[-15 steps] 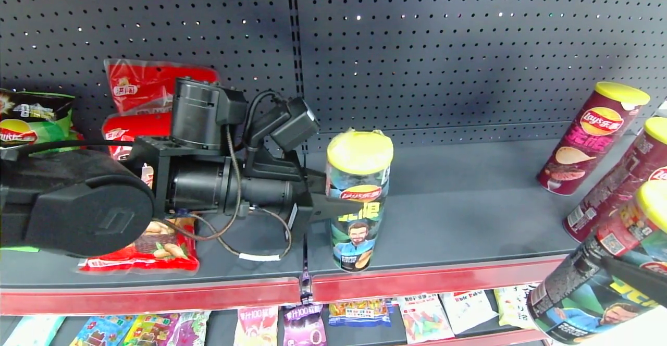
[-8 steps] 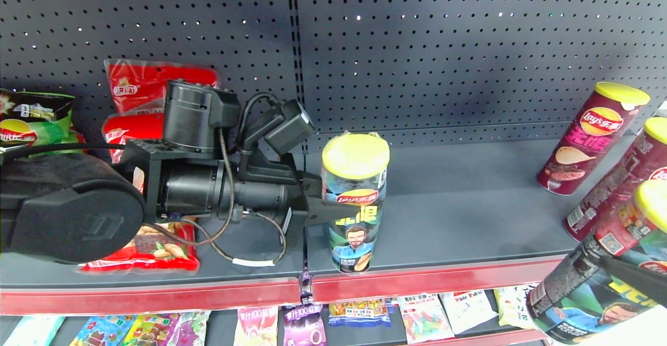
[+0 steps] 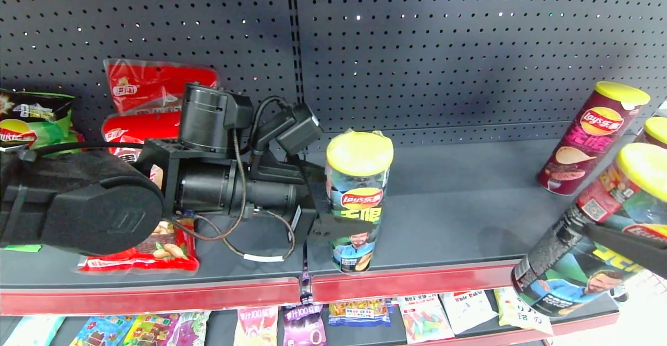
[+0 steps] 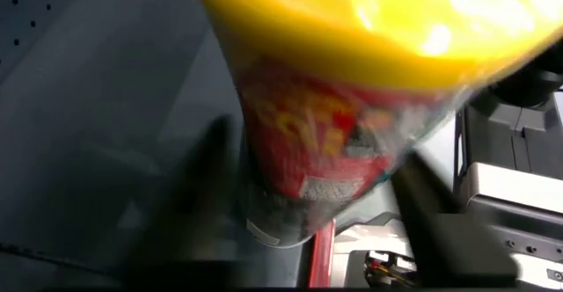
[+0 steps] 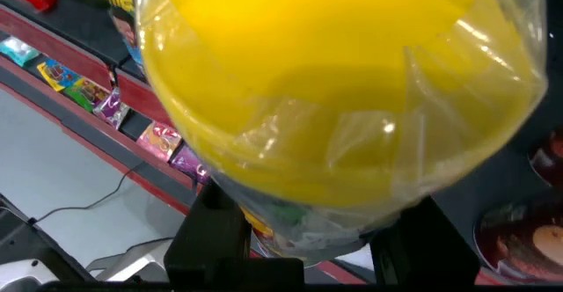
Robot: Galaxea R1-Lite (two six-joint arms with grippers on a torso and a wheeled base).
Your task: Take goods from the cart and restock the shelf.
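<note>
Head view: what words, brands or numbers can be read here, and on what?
Middle can: brand badge and large yellow characters; brand print, not quoted.
Tilted can at right: yellow characters, partly hidden.
Purple can: brand badge, pink characters; not quoted.
Red bags: small logos, too small.
Green bag: logo, partly cut off.
Lower-shelf packets: too small to read.

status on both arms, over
Left gripper opening around green can, upright at shelf front edge. Right gripper holds second can tilted, off the shelf. Purple cans stand close behind it.
</note>
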